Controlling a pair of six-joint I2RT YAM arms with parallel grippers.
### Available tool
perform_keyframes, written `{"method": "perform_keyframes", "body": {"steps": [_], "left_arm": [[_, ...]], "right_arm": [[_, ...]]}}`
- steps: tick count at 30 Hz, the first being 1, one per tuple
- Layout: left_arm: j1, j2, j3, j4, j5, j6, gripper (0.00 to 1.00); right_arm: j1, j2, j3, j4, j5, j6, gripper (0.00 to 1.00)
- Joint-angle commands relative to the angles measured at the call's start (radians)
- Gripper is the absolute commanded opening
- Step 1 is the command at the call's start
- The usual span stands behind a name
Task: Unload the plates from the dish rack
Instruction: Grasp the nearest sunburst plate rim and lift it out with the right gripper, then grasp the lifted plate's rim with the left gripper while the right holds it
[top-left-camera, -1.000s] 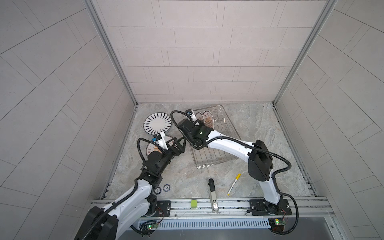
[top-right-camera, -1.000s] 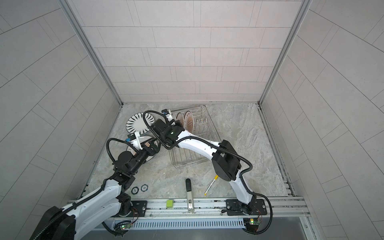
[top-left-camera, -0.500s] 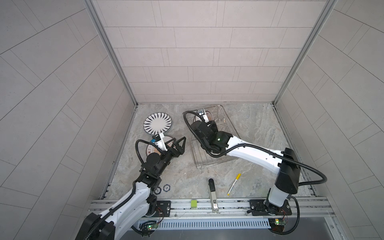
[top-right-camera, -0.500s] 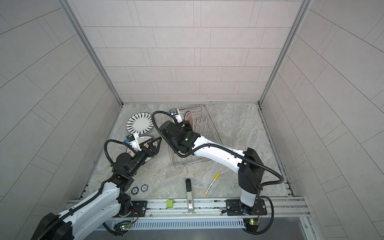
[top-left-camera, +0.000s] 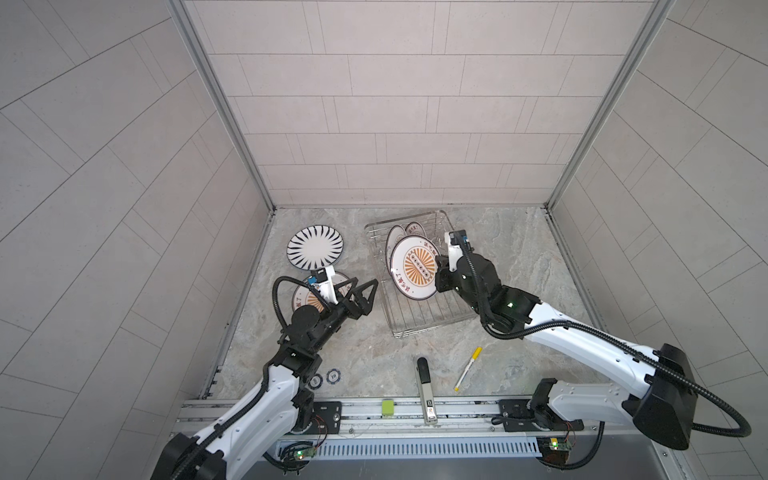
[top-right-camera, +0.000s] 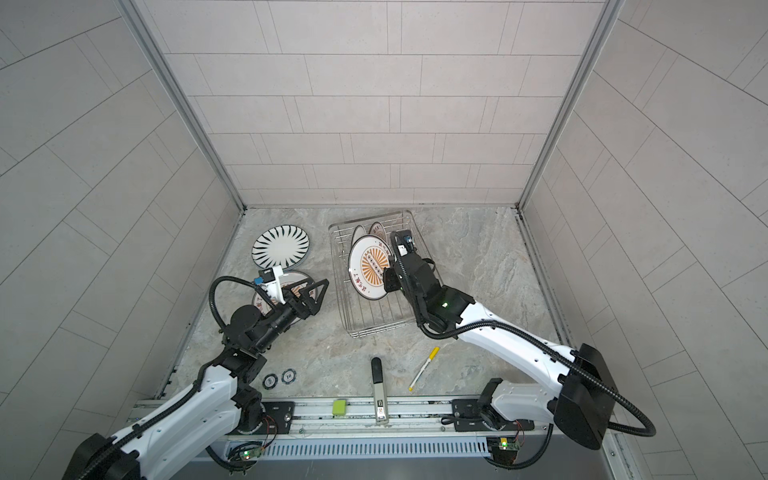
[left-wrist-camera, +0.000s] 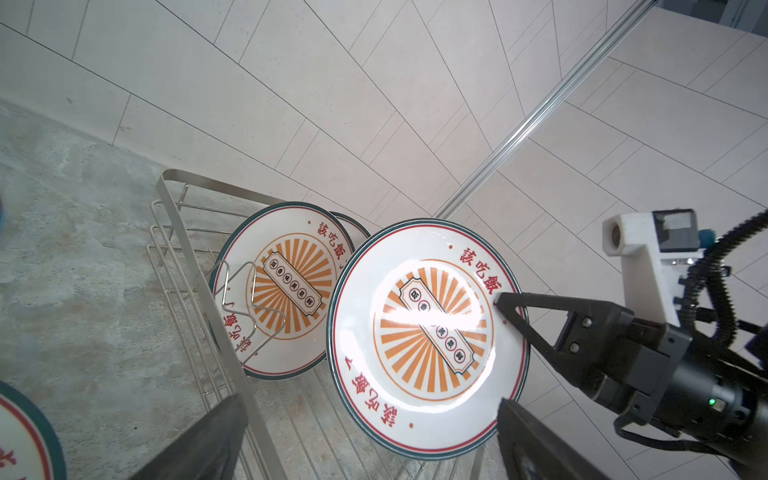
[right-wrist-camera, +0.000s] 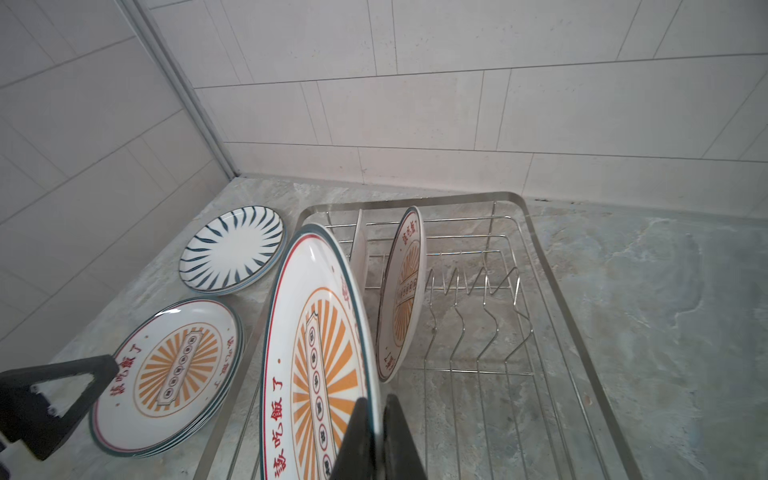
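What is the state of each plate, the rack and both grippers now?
Right gripper: shut on the held plate's rim.
Held round white ceramic plate with orange sunburst: on edge, tilted.
Silver wire dish rack: two plates upright inside.
Sunburst plate stack: flat on table.
Dark-striped white plates: flat on table.
Left gripper: open, empty.

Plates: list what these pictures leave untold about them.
- Sunburst stack on the table, its count: left arm covers it in both top views; rims blur together in the right wrist view.
- Held plate, whether it clears the dish rack: the right wrist view's edge cuts off its lower rim.
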Motion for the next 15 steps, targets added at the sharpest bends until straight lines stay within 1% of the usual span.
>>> {"method": "perform_keyframes", "body": {"steps": [1, 5, 7, 10, 12, 13, 15], "left_arm": [[-0.014, 0.034, 0.039, 0.034, 0.095, -0.01, 1.0], [-0.03, 0.05, 0.051, 0.032, 0.109, -0.013, 0.97], [-0.039, 0.058, 0.061, 0.025, 0.117, -0.016, 0.95], [-0.051, 0.076, 0.074, 0.028, 0.123, -0.019, 0.86], [-0.065, 0.084, 0.085, 0.028, 0.114, -0.048, 0.78], [-0.072, 0.087, 0.089, 0.026, 0.109, -0.049, 0.75], [-0.09, 0.092, 0.09, 0.026, 0.088, -0.05, 0.66]], "right_arm": [[-0.049, -0.083, -0.064, 0.185, -0.248, 0.095, 0.0], [-0.136, -0.111, -0.145, 0.299, -0.444, 0.191, 0.0], [-0.168, -0.113, -0.175, 0.359, -0.512, 0.233, 0.0], [-0.183, -0.116, -0.197, 0.405, -0.549, 0.257, 0.0], [-0.185, -0.114, -0.204, 0.423, -0.563, 0.265, 0.0], [-0.185, -0.11, -0.207, 0.434, -0.572, 0.269, 0.0], [-0.187, -0.1, -0.208, 0.444, -0.583, 0.274, 0.0]]}}
